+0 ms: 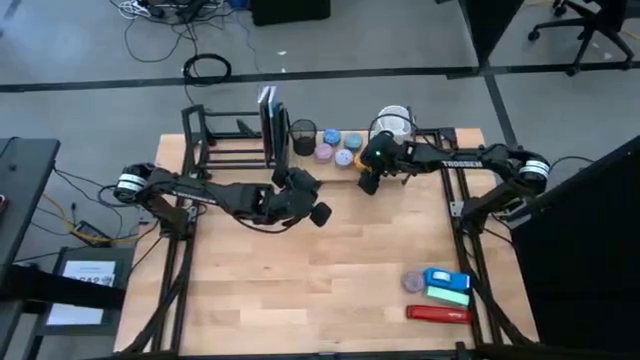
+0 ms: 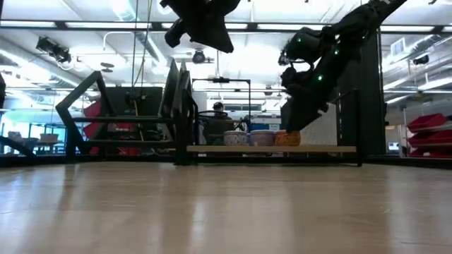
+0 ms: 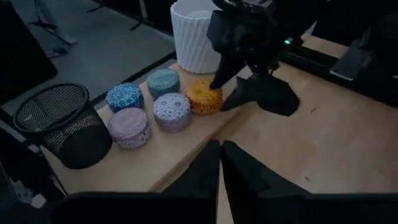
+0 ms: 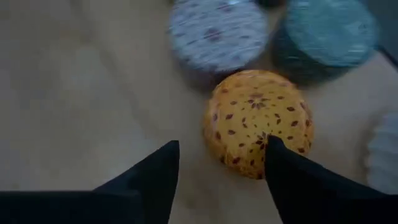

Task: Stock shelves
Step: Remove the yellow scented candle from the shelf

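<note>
At the lower right of the high view, nearest the bench's front edge, lay a flat red rectangular packet (image 1: 438,314), a green rectangular box (image 1: 448,296), a blue rectangular box (image 1: 446,279) and a small round mauve tin (image 1: 414,282), close together on the light wooden bench (image 1: 300,280).

Mid-frame in that view, the left hand (image 1: 318,213) hung above bare bench, its dark fingers (image 3: 205,171) pressed together with nothing between them.

Farther back, toward upper centre, the right hand (image 4: 221,163) was lowered beside a round orange tin with dark red specks (image 4: 258,122), fingers apart and empty, one finger (image 4: 292,177) overlapping the tin's edge and the other (image 4: 152,174) beside it.

That tin stood on the narrow pale wooden board of the shelves (image 1: 345,168), a low black metal-tube rack along the bench's far edge. Just beside it stood a white patterned round tin (image 3: 172,110), a teal round tin (image 3: 163,81), a blue patterned round tin (image 3: 125,96) and a lilac round tin (image 3: 129,126). A black wire-mesh cup (image 3: 61,121) stood at the left of the cluster, a white ribbed cylindrical pot (image 3: 194,37) at its right. In the barred section at upper left, some thin flat upright items (image 1: 270,125) stood on edge.
</note>
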`<action>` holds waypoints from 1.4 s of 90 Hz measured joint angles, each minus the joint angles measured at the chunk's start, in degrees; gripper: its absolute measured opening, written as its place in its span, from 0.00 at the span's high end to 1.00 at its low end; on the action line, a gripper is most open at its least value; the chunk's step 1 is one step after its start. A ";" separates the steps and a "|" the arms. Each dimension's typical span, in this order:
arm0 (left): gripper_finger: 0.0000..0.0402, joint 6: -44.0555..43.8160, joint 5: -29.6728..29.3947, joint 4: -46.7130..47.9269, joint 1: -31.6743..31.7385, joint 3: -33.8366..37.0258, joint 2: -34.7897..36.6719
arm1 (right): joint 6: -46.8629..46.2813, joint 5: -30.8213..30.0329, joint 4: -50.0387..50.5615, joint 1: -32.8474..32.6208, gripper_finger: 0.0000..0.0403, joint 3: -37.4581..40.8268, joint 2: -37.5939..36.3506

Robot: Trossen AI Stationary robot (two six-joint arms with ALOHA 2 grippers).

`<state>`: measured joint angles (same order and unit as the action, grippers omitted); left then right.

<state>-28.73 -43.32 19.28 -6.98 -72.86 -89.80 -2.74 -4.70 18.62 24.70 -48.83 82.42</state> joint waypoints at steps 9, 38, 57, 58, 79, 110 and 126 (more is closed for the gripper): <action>1.00 0.00 0.07 0.02 0.00 0.00 0.00 | 0.30 0.64 0.08 -0.36 0.52 0.06 -2.91; 1.00 0.00 0.07 0.17 0.00 0.00 0.00 | 3.95 1.06 -1.25 -0.32 0.26 0.00 -3.01; 1.00 -0.02 0.07 -0.15 0.00 0.00 0.00 | 3.98 -2.73 -5.33 0.19 0.08 0.02 3.59; 1.00 -0.02 0.07 -0.12 0.00 0.00 0.00 | 3.95 -2.84 -5.53 0.23 0.07 0.02 3.84; 1.00 -0.04 0.10 -0.14 0.00 0.00 0.00 | 3.85 -2.42 -7.27 1.78 0.16 0.02 7.85; 1.00 -0.21 0.50 -0.06 0.00 0.00 0.00 | 4.39 -0.91 -7.76 1.62 0.35 0.02 7.74; 1.00 -0.22 0.49 -0.08 -0.19 0.00 0.00 | 4.80 1.83 -0.94 -3.18 0.35 0.02 1.82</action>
<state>-28.95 -42.83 19.20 -7.17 -72.86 -89.80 2.06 -2.87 17.68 21.52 -48.82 84.24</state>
